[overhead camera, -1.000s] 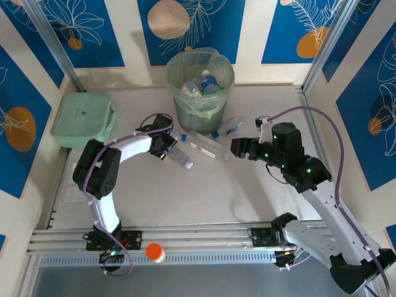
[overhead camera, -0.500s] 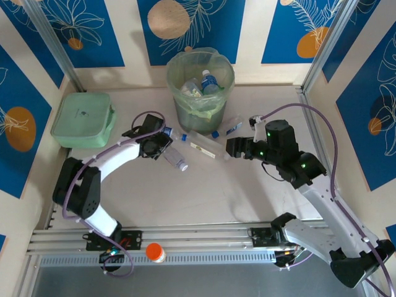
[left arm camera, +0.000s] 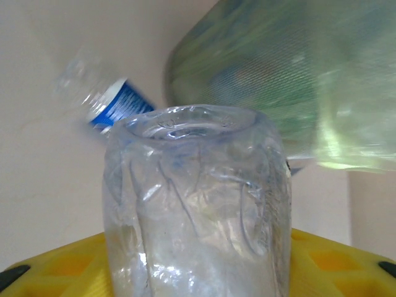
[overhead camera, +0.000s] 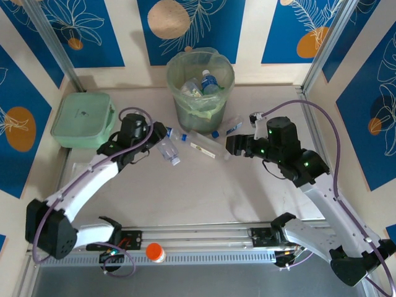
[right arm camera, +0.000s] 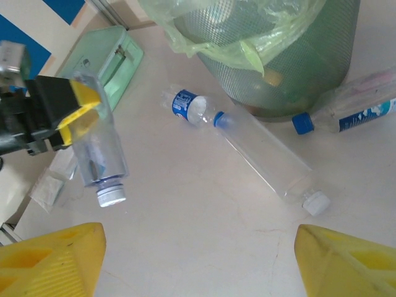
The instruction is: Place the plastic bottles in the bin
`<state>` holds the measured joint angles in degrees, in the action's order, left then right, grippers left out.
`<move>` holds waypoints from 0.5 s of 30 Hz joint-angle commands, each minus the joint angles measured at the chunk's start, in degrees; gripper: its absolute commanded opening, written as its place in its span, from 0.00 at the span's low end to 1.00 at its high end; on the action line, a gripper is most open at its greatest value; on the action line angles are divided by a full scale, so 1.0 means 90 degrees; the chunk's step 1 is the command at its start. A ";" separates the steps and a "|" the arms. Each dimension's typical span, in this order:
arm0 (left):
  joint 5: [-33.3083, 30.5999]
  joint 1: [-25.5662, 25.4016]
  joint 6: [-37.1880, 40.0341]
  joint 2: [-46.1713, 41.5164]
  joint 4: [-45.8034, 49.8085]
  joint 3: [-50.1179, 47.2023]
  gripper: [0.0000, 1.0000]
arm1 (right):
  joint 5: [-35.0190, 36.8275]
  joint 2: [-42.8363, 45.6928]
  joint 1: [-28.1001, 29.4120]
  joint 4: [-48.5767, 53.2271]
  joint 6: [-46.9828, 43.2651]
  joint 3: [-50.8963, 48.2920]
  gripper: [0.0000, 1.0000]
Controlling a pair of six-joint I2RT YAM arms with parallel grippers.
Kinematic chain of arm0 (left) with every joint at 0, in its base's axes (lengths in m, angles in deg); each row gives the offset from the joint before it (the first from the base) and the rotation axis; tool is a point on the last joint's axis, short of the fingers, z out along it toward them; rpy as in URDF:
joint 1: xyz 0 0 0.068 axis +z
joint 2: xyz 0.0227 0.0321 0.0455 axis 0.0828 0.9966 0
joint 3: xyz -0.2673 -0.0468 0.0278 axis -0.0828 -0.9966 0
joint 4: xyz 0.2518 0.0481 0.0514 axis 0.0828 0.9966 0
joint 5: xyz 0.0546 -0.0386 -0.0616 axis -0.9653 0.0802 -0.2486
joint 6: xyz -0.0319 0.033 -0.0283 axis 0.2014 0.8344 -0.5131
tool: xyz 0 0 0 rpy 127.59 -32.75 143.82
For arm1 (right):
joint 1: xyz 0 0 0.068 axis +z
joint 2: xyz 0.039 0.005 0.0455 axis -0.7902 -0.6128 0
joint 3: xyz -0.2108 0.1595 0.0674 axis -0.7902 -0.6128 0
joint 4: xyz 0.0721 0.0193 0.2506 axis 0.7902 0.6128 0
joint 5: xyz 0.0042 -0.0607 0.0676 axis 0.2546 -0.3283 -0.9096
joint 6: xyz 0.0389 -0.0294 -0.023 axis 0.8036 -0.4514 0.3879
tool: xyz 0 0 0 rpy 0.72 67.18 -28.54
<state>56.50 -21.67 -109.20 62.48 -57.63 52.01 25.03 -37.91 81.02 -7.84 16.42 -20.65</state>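
We count four plastic bottles outside the bin [overhead camera: 190, 117]: one held, three lying on the table [overhead camera: 204, 192].

Left gripper [overhead camera: 156, 146]: clamped on a clear white-capped bottle [overhead camera: 167, 151]. Its yellow pads [right arm camera: 83, 102] grip the body near the base end, and the bottle tilts cap-down. We cannot tell whether the cap touches the table. The bottle is near the bin, to its left and on its near side. In the left wrist view the bin wall sits just beyond the bottle's base.

Right gripper [overhead camera: 230, 146]: jaws wide apart, nothing between them. Its yellow fingertips [right arm camera: 55, 260] are over bare table, just right of the long bottle's cap end.

Lying on the table:
1. small blue-labelled bottle [right arm camera: 189, 108], in front of the bin, end to end with no. 2.
2. long clear bottle [right arm camera: 266, 154], white cap toward the right arm.
3. blue-capped bottle [right arm camera: 346, 114], close against the bin's foot on the right side.

In the bin: one blue-labelled bottle on top [overhead camera: 209, 81], with more clear ones around it. We cannot count those.

Also one mint-green lidded box [overhead camera: 83, 119] at the left, and one orange-capped jar [overhead camera: 154, 252] on the near rail.
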 commanded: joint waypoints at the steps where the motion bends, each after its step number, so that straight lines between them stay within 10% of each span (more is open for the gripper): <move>1: 0.0039 0.0005 0.0792 -0.0217 -0.0020 0.0553 0.54 | -0.0087 0.0065 -0.0017 0.0210 0.0072 0.0268 0.80; 15: 0.0933 0.0141 0.1297 0.2741 0.0985 0.5481 0.52 | -0.0364 0.0003 -0.0538 0.0401 0.0091 0.0470 0.80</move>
<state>61.68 -21.01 -98.82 82.41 -51.44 94.61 23.44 -37.93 77.00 -5.37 16.88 -17.92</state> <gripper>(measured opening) 0.527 0.804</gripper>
